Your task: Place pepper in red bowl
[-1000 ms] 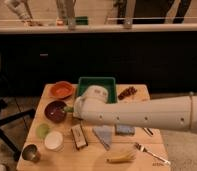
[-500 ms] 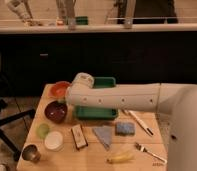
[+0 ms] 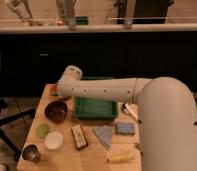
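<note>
**Desk:** Report the hand position.

**Operator:** I am watching the arm (image 3: 102, 90) reaching from the right across the back of the table (image 3: 92, 164), above the tray (image 3: 95, 107). Its rounded end is sitting over the back-left corner. The hand is hiding behind that end. Its fingers are standing together, closed.

**Desk:** Is it gripping anything?

**Operator:** I cannot tell. The arm is covering the fingers.

**Desk:** Locate the pepper.

**Operator:** Only a small green piece of the pepper is showing, at the back-left by the red bowl.

**Desk:** Locate the red bowl.

**Operator:** Only a sliver of the red bowl (image 3: 53, 90) is showing, at the back-left corner. It is just left of the arm's end and mostly covered by it. The dark bowl (image 3: 56, 111) is sitting in front of it.

**Desk:** List the remaining items.

**Operator:** I am seeing these:
- Front left: a pale green bowl (image 3: 42, 130), a white cup (image 3: 54, 141) and a metal cup (image 3: 31, 152).
- In front of the tray: a brown box (image 3: 79, 136), a grey cloth (image 3: 104, 135) and a blue sponge (image 3: 124, 128).
- Near the front edge: a yellow item (image 3: 121, 157).
</note>
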You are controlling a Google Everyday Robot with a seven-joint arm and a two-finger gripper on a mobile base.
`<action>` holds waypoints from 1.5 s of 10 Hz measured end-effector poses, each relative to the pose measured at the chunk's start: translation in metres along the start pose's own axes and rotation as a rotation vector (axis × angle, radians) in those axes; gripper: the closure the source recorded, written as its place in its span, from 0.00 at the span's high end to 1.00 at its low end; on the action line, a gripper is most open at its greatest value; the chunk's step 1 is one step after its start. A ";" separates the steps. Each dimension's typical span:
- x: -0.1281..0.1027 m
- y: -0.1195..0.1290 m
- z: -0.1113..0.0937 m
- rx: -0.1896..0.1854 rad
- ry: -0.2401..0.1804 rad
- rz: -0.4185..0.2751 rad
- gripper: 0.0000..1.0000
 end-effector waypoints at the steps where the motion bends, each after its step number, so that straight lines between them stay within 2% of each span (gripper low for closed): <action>1: -0.001 -0.002 0.002 -0.001 -0.003 0.003 0.00; 8: 0.000 -0.002 0.002 0.002 -0.002 0.002 0.00; 12: 0.017 -0.030 0.015 0.000 -0.009 0.019 0.00; 15: 0.024 -0.042 0.028 -0.025 -0.028 0.042 0.00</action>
